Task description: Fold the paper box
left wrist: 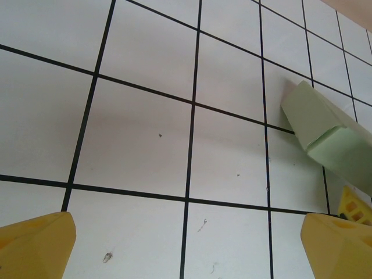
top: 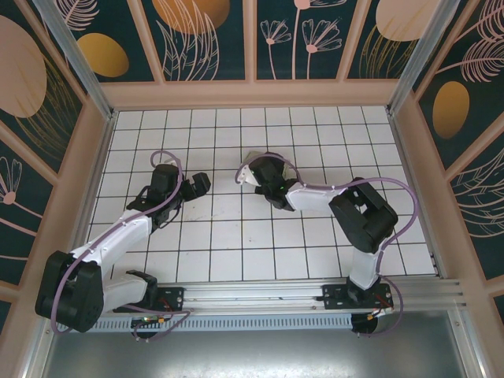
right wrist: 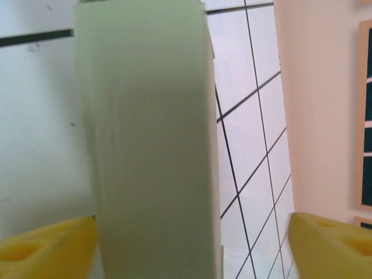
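Only one pale mint-green thin-card paper box (top: 246, 175) was on the white, black-gridded tiled worktop (top: 236, 252), near its middle and a little toward the far edge. Two white-and-black arms reached in from the near edge, one on each side, and each ended in one claw with two yellow fingertips. The right gripper (top: 260, 172) sat at the box, and in the right wrist view the box (right wrist: 148, 145) rose as a long, smooth slab between that claw's (right wrist: 189, 250) two fingertips (right wrist: 331, 244). The claw stood wide: the left-hand tip met or nearly met the card's edge, while the other tip was well apart from it, with bare tiles showing in the gap, so the card was not pinched. The left gripper (top: 203, 185) hung just left of the middle of the worktop, near the box but apart from it. In the left wrist view its claw (left wrist: 186, 250) was spread wide over bare tiles, its two fingertips (left wrist: 35, 244) at the bottom corners with nothing between them. The box (left wrist: 325, 133) showed at the right edge of that view as one folded, tilted corner; whether it rested on the tiles or was raised I could not tell.
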Robot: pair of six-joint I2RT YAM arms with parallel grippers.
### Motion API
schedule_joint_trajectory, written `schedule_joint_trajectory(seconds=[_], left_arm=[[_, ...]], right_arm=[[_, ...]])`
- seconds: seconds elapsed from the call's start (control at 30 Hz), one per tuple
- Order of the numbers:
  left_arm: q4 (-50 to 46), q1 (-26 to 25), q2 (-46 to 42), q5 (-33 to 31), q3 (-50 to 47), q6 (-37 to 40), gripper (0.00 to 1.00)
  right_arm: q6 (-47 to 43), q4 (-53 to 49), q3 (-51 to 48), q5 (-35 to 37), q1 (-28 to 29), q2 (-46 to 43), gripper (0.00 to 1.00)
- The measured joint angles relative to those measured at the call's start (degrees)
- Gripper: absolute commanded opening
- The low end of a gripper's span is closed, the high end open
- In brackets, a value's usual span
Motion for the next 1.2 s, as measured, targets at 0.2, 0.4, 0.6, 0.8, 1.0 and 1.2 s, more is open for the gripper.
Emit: schedule_joint_trajectory(seconds=[0.2, 0.4, 0.6, 0.8, 1.0, 1.2], left_arm=[[1.0, 0.0, 0.2, -0.1, 0.0, 0.7, 0.99], [5.4, 0.0, -3.0, -4.4, -2.2, 4.9, 0.99], [18.7, 0.0, -10.6, -14.9, -10.2, 14.4, 0.99], [31.3, 0.0, -14.5, -22.5, -18.9, 26.4, 0.99], [42.5, 0.1, -9.0, -28.0, -22.4, 32.1, 0.99], [55.3, 2.7, 1.1, -28.9, -25.4, 35.4, 0.99]], right_arm=[[3.3, -2.2, 0.4, -4.0, -1.2, -0.1, 0.99], [10.7, -7.2, -1.3, -17.0, -2.7, -7.5, 0.99], [22.7, -0.2, -11.5, -27.6, -9.6, -23.3, 0.99], [37.1, 12.2, -27.4, -31.3, -23.5, -38.0, 0.99], [46.4, 21.5, -39.2, -27.3, -34.4, -42.6, 0.99], [49.7, 32.3, -43.9, -27.8, -40.5, -35.7, 0.99]])
